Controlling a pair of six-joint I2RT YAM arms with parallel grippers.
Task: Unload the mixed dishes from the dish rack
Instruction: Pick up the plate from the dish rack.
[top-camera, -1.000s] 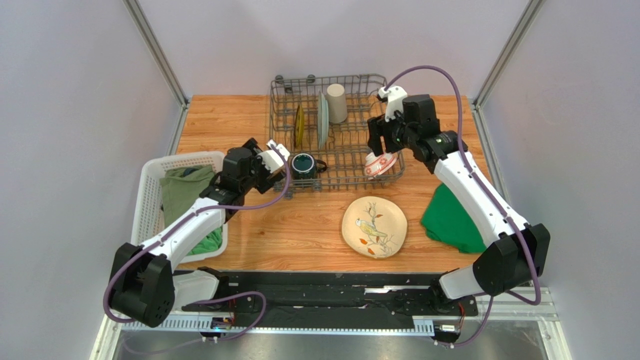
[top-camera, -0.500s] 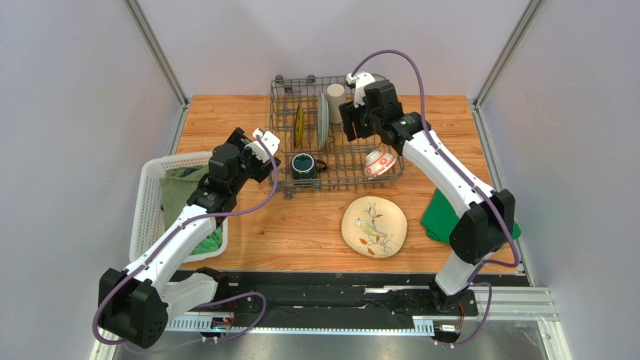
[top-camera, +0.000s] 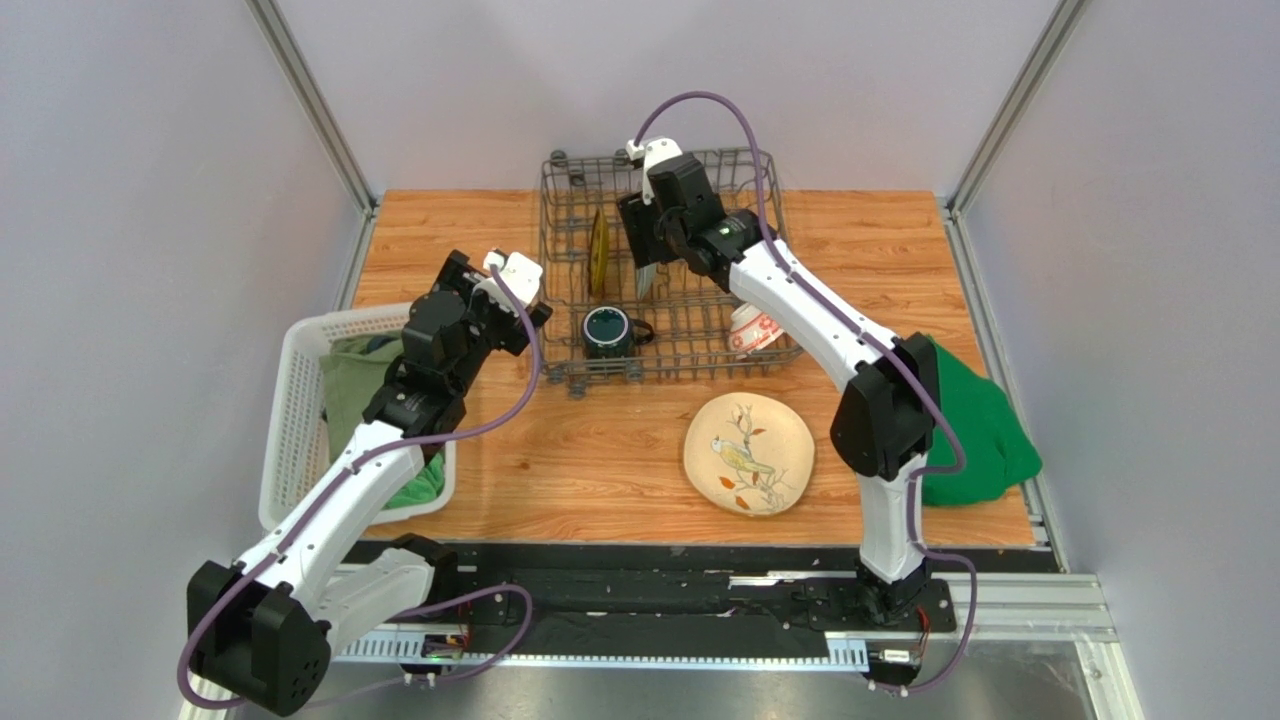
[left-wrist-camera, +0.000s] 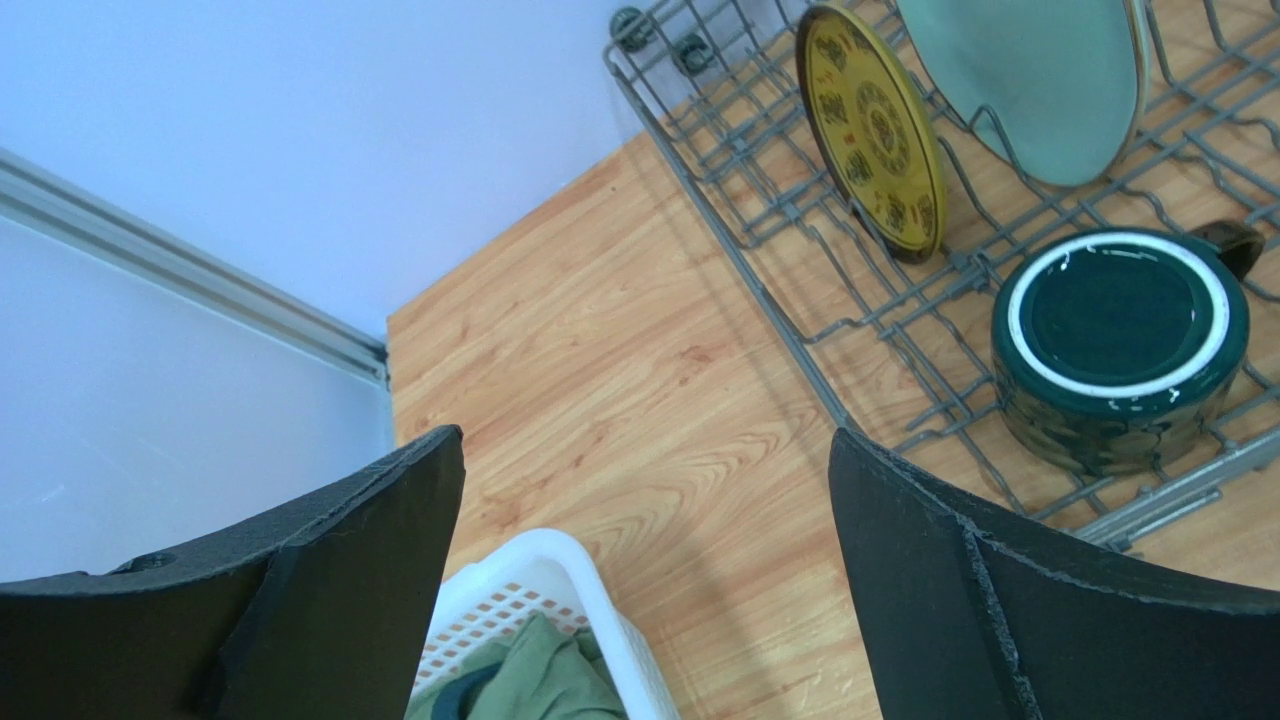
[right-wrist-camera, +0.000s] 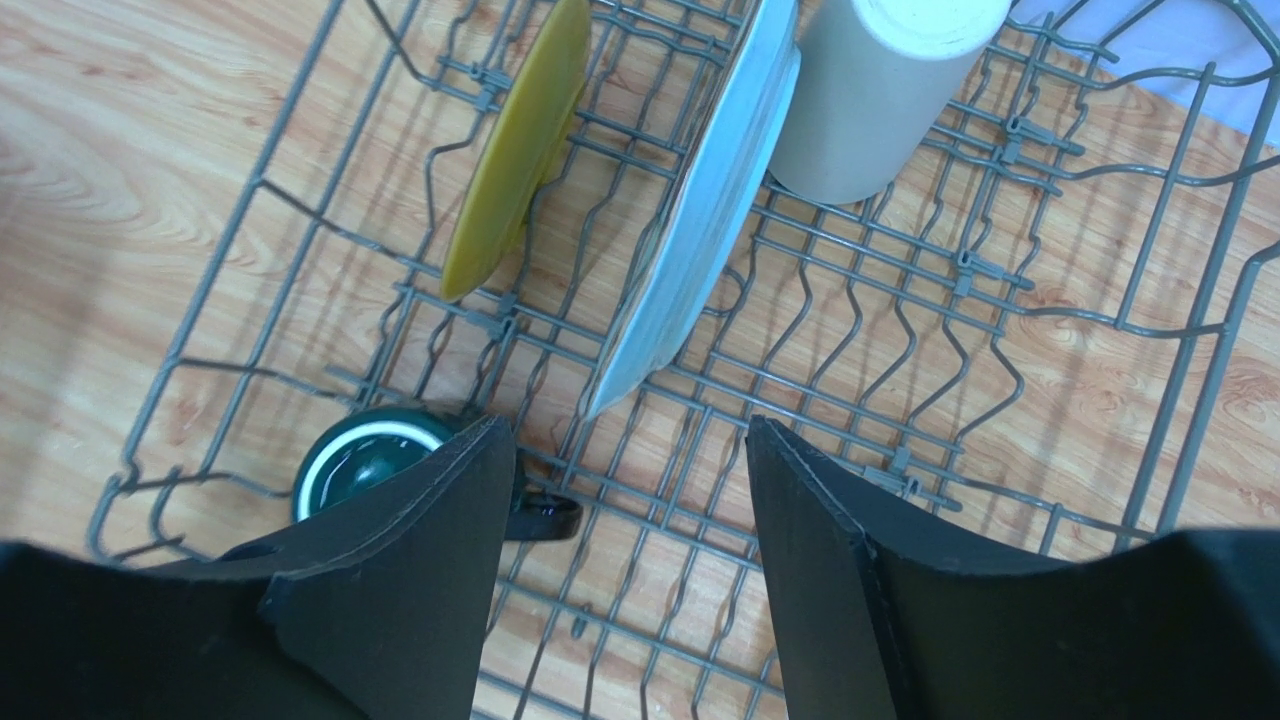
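Unloaded: bird plate (top-camera: 748, 453) on counter (top-camera: 601, 435). Remaining in dish rack (top-camera: 691, 315): five dishes (top-camera: 607, 329). Jaws of left gripper (left-wrist-camera: 639, 450), right gripper (right-wrist-camera: 624, 435): apart.

This was a robot lab cell rather than a kitchen. Bare pale walls (top-camera: 150, 225) and metal posts (top-camera: 311, 102) boxed in a wooden table (top-camera: 631, 465), and the cabled left arm (top-camera: 353, 480) and right arm (top-camera: 804, 300) stood bolted to a black rail (top-camera: 661, 593) at its near edge. The rack (top-camera: 684, 365) and basket (top-camera: 293, 405) on the table were household ware.

Spread end effector (right-wrist-camera: 628, 438) — over dish rack (right-wrist-camera: 963, 267)
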